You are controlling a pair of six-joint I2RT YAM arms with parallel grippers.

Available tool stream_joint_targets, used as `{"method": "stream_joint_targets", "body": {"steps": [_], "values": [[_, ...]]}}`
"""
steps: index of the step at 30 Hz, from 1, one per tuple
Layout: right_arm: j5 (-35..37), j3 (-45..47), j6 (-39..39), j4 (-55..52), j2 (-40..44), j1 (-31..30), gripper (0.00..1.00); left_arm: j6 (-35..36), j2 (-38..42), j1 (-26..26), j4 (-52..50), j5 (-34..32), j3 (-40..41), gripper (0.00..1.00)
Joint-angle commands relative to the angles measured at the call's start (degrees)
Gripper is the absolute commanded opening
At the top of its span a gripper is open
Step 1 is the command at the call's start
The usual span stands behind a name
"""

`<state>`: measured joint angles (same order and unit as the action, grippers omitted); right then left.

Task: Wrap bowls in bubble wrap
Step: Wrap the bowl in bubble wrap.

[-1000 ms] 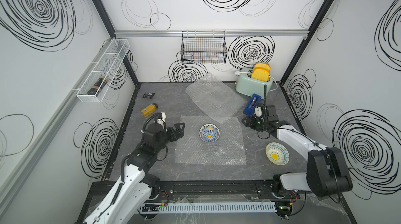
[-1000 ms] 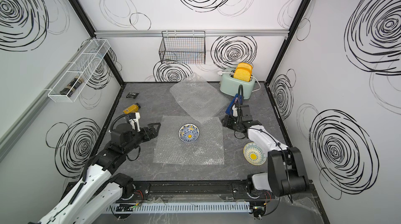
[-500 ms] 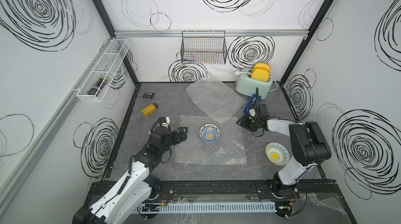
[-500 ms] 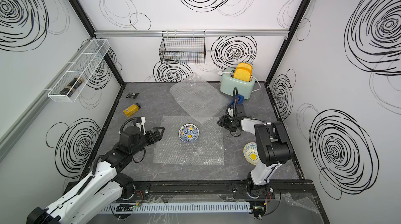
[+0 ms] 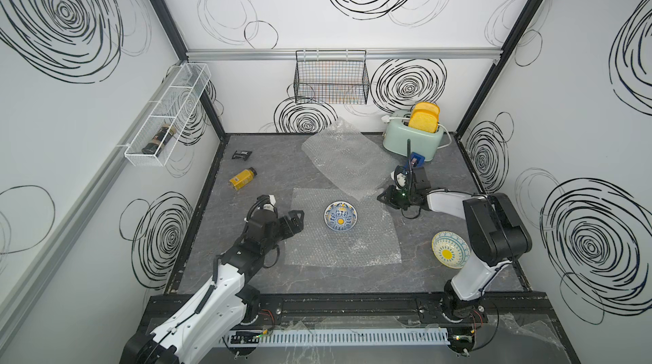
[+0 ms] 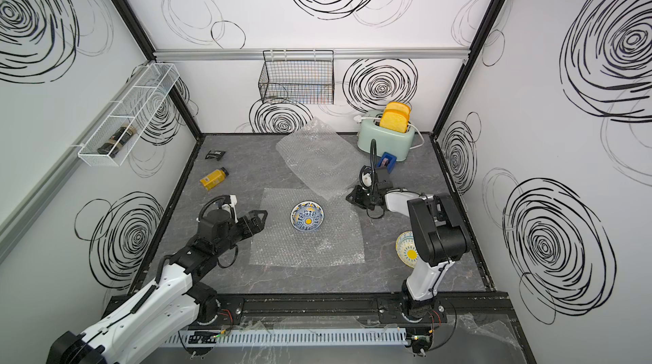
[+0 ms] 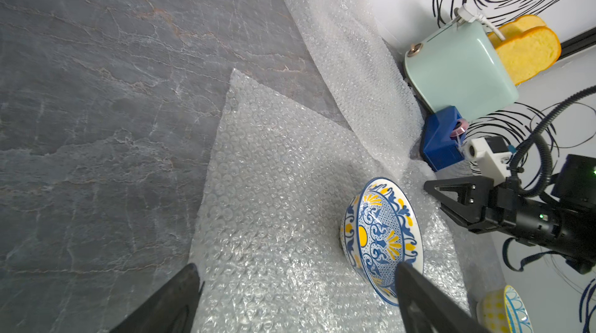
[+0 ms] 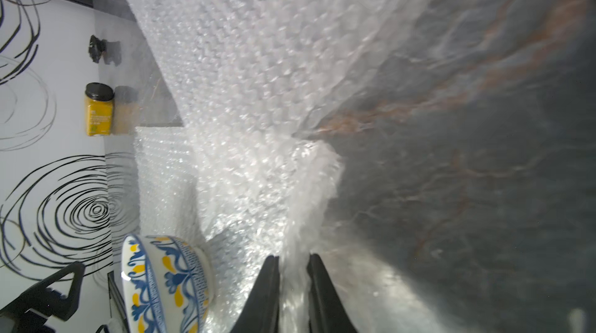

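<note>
Blue-patterned bowl (image 7: 382, 241) rests on bubble wrap (image 7: 274, 186) beyond the left gripper (image 7: 296, 267), jaws wide.

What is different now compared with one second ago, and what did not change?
The right pincer moved a little toward the blue-patterned bowl and closed on a corner of the bubble wrap sheet under that bowl. Unchanged: the left pincer stays open at the sheet's opposite edge, and the blue-patterned bowl, the sun-centred bowl and the far sheet lie where they were.
</note>
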<state>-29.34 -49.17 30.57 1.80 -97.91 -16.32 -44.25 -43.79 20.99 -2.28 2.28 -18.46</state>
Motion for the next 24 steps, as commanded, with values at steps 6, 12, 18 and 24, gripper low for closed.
{"method": "stream_joint_targets", "body": {"steps": [6, 12, 18, 24], "values": [[-0.95, 1.21, -5.95, 0.10, 10.75, -10.49, 0.14, -1.45, -0.54, 0.28, 4.58, 2.27, 0.97, 0.96], [1.10, -0.47, -12.29, -2.33, 9.91, -18.63, 0.13, -1.80, -2.99, 0.91, 6.73, 6.05, 0.28, 0.96], [2.27, -4.73, -16.42, -5.26, 5.21, -24.09, 0.15, -1.72, -6.40, 3.24, 8.59, 8.85, -1.52, 0.96], [3.26, -7.56, -18.82, -6.89, 0.96, -25.69, 0.17, -3.27, -10.32, 4.91, 12.76, 11.34, -3.87, 0.96]]}}
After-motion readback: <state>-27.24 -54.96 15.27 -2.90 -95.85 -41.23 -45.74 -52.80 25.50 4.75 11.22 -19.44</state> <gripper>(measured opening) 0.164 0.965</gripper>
